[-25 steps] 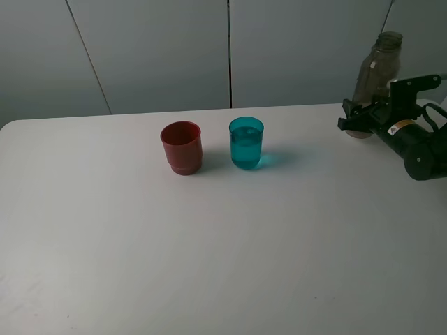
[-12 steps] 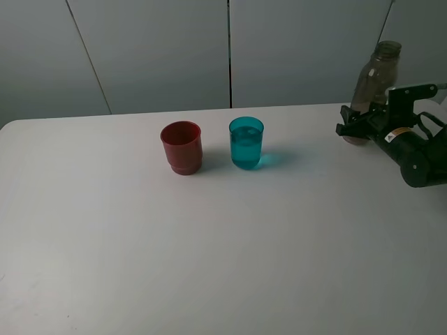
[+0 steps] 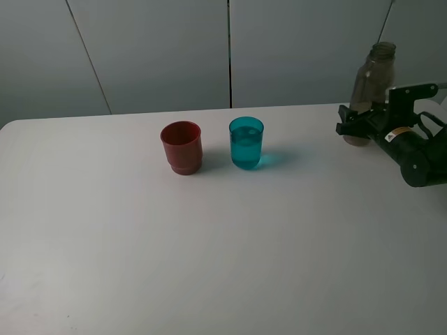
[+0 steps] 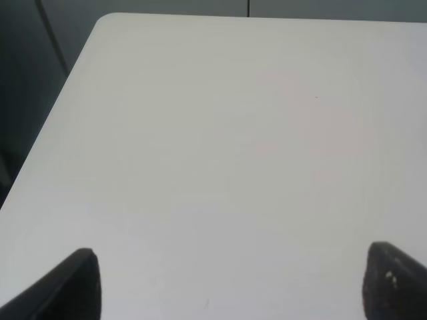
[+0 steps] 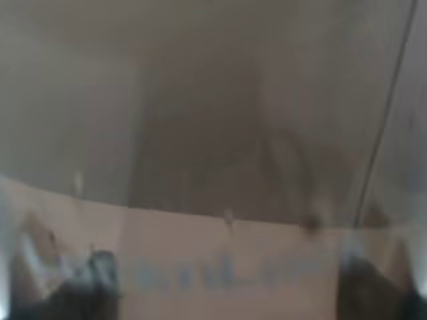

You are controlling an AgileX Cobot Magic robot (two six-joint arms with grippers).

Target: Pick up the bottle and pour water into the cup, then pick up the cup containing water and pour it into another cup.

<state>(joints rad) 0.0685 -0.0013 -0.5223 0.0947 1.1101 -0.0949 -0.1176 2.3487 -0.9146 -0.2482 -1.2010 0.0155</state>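
The smoky grey-brown bottle (image 3: 371, 75) stands upright at the table's far right edge. My right gripper (image 3: 356, 128) is partly open around its lower part. In the right wrist view the bottle (image 5: 213, 133) fills the frame, with dark fingertips (image 5: 100, 275) at either side. The teal cup (image 3: 246, 142) holds water and stands mid-table at the back. The dark red cup (image 3: 181, 147) stands just left of it, apart from it. My left gripper (image 4: 233, 270) is open and empty over bare table, out of the exterior view.
The white table (image 3: 209, 244) ends at a grey panelled wall behind the cups. The left wrist view shows the table's rounded corner (image 4: 107, 20) and its side edge.
The bottle stands slightly straighter than before. My right gripper has partly opened.
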